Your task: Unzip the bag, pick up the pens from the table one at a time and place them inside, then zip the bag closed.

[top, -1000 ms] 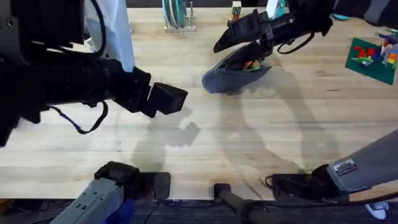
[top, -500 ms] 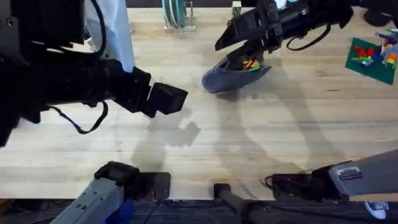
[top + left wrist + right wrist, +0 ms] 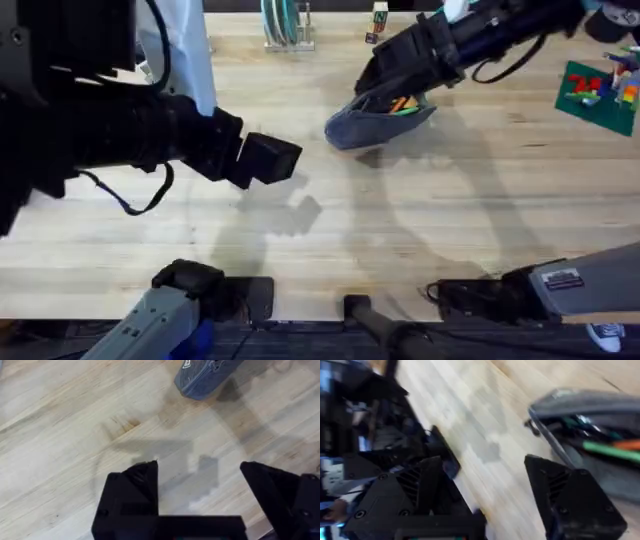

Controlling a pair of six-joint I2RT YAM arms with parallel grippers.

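Bag [image 3: 375, 118] sits toward the far edge of the counter [image 3: 420, 230], a bit right of the middle, its zipper mouth gaping. Both pens are tucked inside: the orange one [image 3: 403, 102] and the green one [image 3: 404, 111] peek out of the opening, and the right wrist camera catches them lying side by side in there. Right tool [image 3: 392, 82] hovers right over the bag's open top, fingers spread apart, gripping nothing. Left tool [image 3: 272, 158] hangs above bare wood well to the left of the bag, toward the counter's middle, its fingers [image 3: 134, 482] wide apart and empty too.
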